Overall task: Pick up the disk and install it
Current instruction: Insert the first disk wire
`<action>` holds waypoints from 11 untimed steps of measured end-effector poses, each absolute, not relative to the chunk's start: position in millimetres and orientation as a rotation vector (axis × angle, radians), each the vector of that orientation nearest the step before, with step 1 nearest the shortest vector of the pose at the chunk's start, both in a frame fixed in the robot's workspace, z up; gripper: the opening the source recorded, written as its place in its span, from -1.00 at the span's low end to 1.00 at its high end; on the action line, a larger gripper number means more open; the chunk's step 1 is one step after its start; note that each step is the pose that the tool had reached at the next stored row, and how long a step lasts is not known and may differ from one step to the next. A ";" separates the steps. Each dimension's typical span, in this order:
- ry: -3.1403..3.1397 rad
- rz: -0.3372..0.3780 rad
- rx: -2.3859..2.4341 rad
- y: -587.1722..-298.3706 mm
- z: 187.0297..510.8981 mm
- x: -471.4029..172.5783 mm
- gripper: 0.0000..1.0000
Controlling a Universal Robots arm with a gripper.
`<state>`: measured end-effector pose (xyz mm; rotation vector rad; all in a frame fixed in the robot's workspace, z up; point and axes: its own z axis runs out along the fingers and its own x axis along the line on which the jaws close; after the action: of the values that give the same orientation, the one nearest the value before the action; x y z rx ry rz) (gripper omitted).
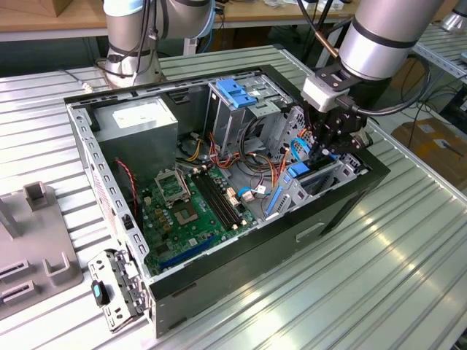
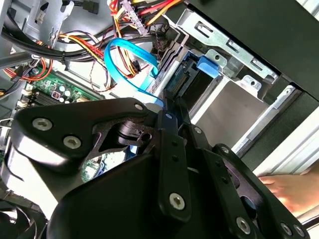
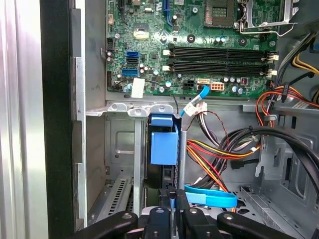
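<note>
A ribbed metal bench (image 1: 408, 240) is seen carrying an open computer case (image 1: 241, 240), with a green circuit board (image 1: 190, 208) laid on its floor. The arm (image 1: 379, 36) is lowered into the case's corner at the exterior view's right, where a metal drive bay (image 1: 328, 179) is fitted. The disk (image 3: 164, 147), edged in blue plastic, is found standing on edge inside that bay, directly in front of the tool's (image 3: 171, 199) tips. The tool's fingers (image 3: 172, 194) are pinched together on the disk's near edge, so it is judged to be gripped. A jam is possible if the disk is tilted against the bay's rails, and the blue cable (image 3: 212, 197) just beside the tool could be snagged.
</note>
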<state>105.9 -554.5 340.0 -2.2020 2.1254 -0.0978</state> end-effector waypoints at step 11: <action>2.125 -0.098 -2.202 -554.5 340.5 105.9 -0.04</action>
<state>105.9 -554.5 340.5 -2.2020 2.1253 -0.0977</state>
